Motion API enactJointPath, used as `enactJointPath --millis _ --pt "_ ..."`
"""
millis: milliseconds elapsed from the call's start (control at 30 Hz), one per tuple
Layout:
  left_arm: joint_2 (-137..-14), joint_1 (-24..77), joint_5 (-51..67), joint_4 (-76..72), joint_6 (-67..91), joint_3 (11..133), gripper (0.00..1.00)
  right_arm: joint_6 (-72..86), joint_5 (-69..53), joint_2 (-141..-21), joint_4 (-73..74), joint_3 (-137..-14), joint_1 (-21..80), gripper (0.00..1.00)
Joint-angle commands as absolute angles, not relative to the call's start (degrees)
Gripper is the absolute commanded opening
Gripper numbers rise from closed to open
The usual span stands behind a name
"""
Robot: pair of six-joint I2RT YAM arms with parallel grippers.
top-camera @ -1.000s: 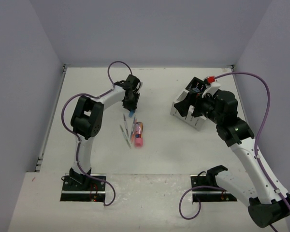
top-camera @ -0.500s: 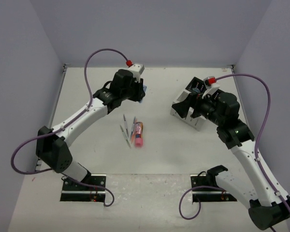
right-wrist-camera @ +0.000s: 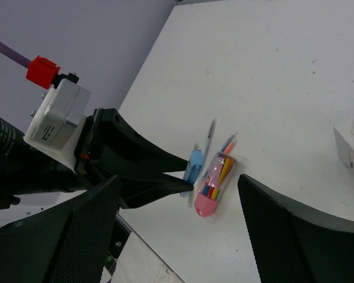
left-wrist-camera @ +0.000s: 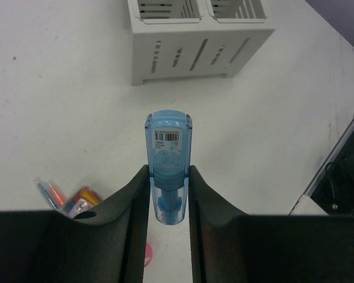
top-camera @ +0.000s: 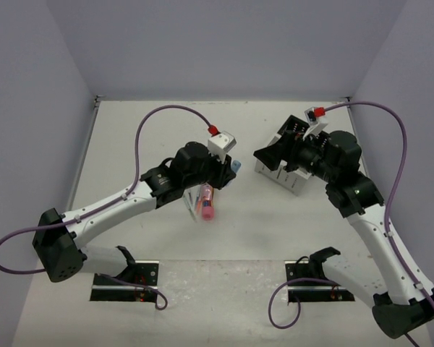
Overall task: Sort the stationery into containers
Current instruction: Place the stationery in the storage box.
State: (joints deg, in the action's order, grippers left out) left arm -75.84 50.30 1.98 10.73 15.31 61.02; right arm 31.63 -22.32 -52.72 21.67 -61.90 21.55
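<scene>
The step in hand looks like carrying 1 piece to the organizer. In the overhead view the left pincer (top-camera: 228, 172), at frame centre, is clamped on a blue capsule-shaped piece (left-wrist-camera: 168, 154), held clear above the worktop (top-camera: 130, 137). The piece's barcoded end sticks out past the fingertips. Just below it in the frame, a pink case (top-camera: 206, 203) and thin pens (right-wrist-camera: 209, 133) lie on the worktop. At the upper right sits the white slatted organizer (left-wrist-camera: 192, 44), its 2 cells open upward. The right pincer (top-camera: 273, 155) hangs beside it, jaws wide apart, holding nothing. Next, I judge, the left arm must travel right, bring the piece into the right pincer's grip, then release.
</scene>
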Motion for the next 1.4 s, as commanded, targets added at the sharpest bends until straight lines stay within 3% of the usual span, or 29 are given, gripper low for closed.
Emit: enactJointPath --millis 0,133,333,400,567,700,733,867,967,1233,1367 --pt "-73.35 52.92 4.43 1.37 11.64 59.17 0.00 34.80 -18.40 -55.66 25.92 -64.57 25.57 0.81" --pt "-72.01 54.06 5.73 -4.05 11.44 57.80 0.00 37.50 -14.29 -56.16 24.28 -61.49 28.33 0.77" --pt "-70.17 54.32 8.56 -8.91 12.01 56.28 0.00 38.81 -11.46 -56.80 23.15 -60.19 30.75 0.62" --pt "-69.88 54.49 9.13 -9.99 12.38 55.91 0.00 38.93 -12.19 -57.63 22.61 -60.03 31.53 0.48" --pt "-70.14 54.48 7.72 -10.35 12.48 56.00 0.00 38.67 -13.28 -59.33 21.79 -60.03 34.55 0.32" --pt "-70.40 54.40 5.09 -9.19 12.39 56.66 0.00 38.50 -13.65 -59.75 20.94 -60.04 35.24 0.01" --pt "-70.47 54.40 4.49 -8.92 12.39 56.83 0.00 38.42 -13.33 -59.62 20.77 -60.03 35.24 0.00" --pt "-70.93 54.41 -0.03 -7.08 11.91 57.79 0.70 36.25 -5.02 -58.58 22.04 -61.33 35.02 0.00" --pt "-71.10 54.40 -6.27 -5.96 11.06 58.64 1.00 33.16 6.73 -58.44 24.59 -63.52 32.64 0.00" --pt "-73.90 54.17 -22.13 -10.84 8.13 59.25 1.00 23.79 28.91 -62.35 22.32 -66.70 19.05 0.00" --pt "-78.23 52.43 -25.46 -17.03 6.10 60.01 1.00 23.17 31.76 -67.87 18.15 -67.74 12.49 0.00"
